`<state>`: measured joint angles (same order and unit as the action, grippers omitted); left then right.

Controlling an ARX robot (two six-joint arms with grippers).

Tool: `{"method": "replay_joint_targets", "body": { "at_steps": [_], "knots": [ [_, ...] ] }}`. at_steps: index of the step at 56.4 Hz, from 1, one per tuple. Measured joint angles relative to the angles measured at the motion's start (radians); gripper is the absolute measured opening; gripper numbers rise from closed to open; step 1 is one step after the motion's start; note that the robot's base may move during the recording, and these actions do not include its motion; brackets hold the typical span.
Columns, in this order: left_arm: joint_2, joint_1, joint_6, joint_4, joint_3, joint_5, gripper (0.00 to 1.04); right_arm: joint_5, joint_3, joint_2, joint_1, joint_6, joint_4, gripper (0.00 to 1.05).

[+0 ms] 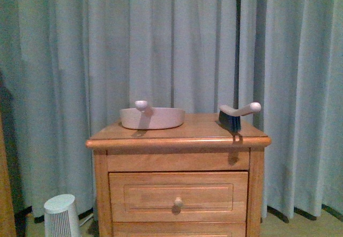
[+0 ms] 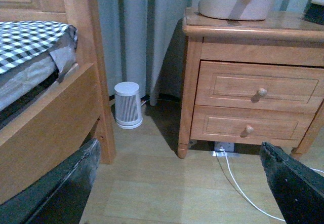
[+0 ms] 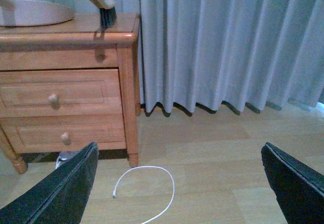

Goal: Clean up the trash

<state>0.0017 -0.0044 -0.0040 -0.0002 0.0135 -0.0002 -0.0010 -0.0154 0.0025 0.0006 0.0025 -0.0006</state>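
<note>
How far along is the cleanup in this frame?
Barely begun. Done: nothing visible. The dustpan and brush sit untouched on the nightstand. In hand: nothing; the left gripper and right gripper are both open and empty. Left: everything. No paper wad shows in any view, so it has yet to be found and swept up.

The left end effector and right end effector both hang empty, jaws spread wide apart.

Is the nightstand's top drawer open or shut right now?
Shut. The top drawer sits flush with the nightstand frame in the front view and both wrist views, no gap showing.
</note>
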Motion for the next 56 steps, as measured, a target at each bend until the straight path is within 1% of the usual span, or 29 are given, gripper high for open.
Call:
{"method": "replay_joint_targets", "body": {
  "at_steps": [56],
  "knots": [
    [0.0,0.0,0.0,0.0,0.0,0.0,0.97,0.0,0.0,0.0,0.0,0.0,0.0,0.97]
  ]
}}
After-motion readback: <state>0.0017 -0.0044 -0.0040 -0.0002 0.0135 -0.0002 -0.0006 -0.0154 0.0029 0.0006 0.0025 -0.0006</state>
